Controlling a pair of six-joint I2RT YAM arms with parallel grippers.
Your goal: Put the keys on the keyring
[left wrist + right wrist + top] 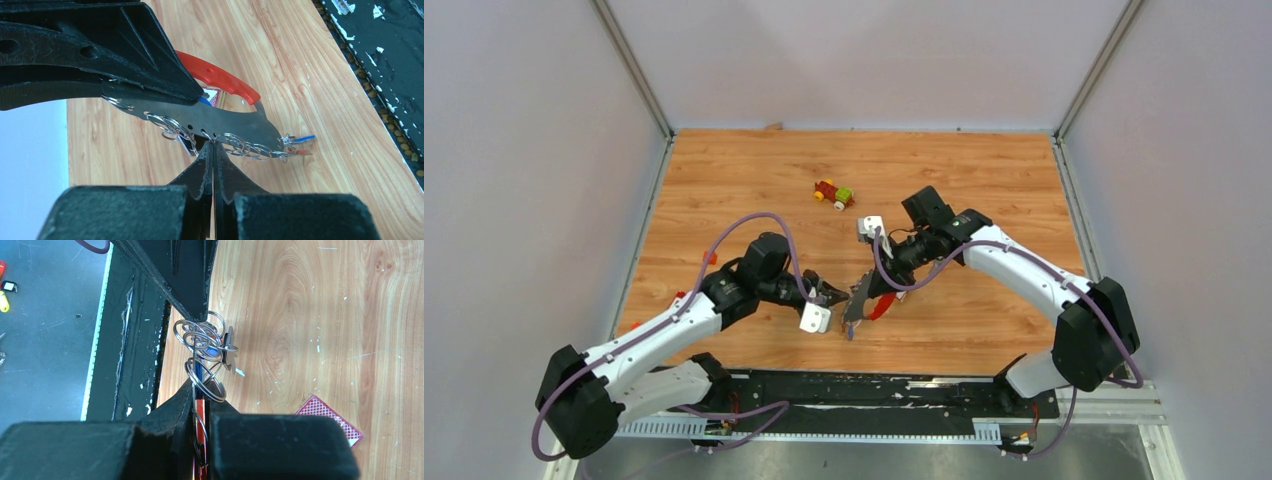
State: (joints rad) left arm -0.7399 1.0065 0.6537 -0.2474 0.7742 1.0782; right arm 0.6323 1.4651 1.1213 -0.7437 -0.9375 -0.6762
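The grey crescent metal fob [235,122] is looking matt; the red crescent plastic fob [215,77] is gleaming (smooth, glossy); thin silver wire rings [200,337] are glinting above the satin wood-grain tabletop [300,75].

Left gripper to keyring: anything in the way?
Nothing visible. The left gripper is shut right at the thin wire rings of the keyring, under its grey metal crescent fob. The right gripper clamps that fob and the red plastic crescent fob from the opposite side.
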